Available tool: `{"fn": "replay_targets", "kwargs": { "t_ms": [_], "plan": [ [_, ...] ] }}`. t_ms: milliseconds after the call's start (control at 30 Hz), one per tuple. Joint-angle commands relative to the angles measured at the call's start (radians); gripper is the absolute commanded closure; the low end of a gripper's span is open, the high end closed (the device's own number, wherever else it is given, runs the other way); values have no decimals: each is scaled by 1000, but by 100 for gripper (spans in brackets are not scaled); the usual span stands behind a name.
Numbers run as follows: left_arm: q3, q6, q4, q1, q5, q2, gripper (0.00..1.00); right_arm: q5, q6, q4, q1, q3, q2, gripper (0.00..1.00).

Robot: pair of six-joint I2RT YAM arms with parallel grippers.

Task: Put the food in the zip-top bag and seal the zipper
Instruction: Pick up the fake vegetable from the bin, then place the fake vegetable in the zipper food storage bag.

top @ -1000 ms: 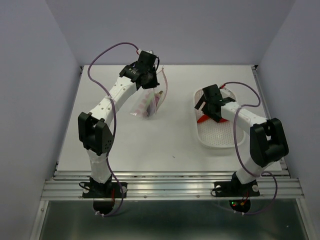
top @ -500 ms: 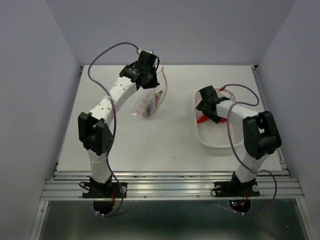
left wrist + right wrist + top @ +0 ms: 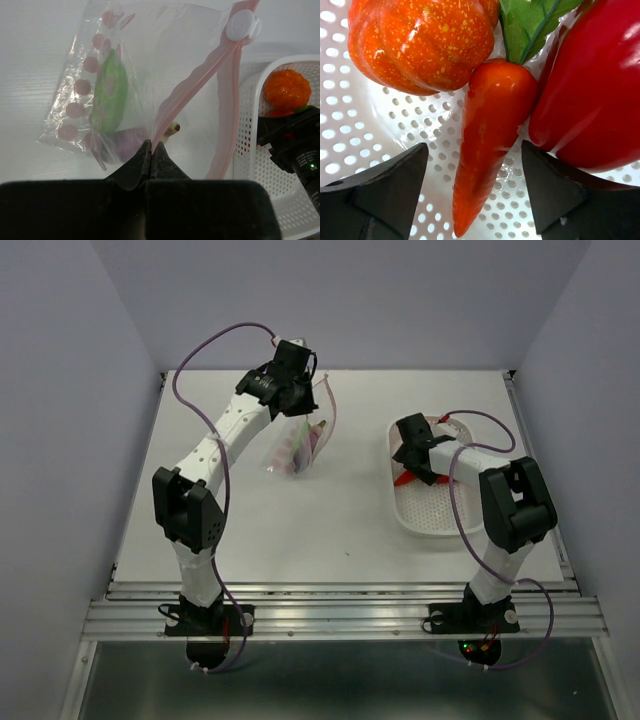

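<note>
**Left pincer** (image 3: 151,149): jaws closed, pinching the mouth edge of the clear plastic zip-top bag with pink dots (image 3: 150,60), which sits in the upper centre of the top view. The bag's pink-red zipper strip (image 3: 200,70) is parted, with the white slider tab (image 3: 241,25) at upper right. A green plastic pod (image 3: 111,95) and a purple plastic eggplant (image 3: 125,145) lie inside the bag.

**Right pincer** (image 3: 474,150): jaws wide, straddling the red-orange plastic carrot (image 3: 490,130). The carrot lies in the white perforated basket (image 3: 350,115) on the white tabletop (image 3: 330,520). It is between the orange round plastic fruit (image 3: 420,40) at upper left and the glossy red plastic pepper (image 3: 590,90) at right.
</note>
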Motion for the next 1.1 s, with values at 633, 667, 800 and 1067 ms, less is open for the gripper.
{"fn": "replay_targets", "kwargs": {
  "t_ms": [633,667,800,1067],
  "plan": [
    [39,11,-4,6,21,-74,100,49,-179,189,-4,-111,-284,85],
    [47,11,-6,6,22,-72,100,38,-217,211,-4,-125,-345,86],
    [61,14,-12,6,35,-70,100,-101,-335,353,-4,-185,-473,86],
    [56,14,-9,6,44,-63,100,-431,-575,789,34,-233,-600,87]
  ]
}}
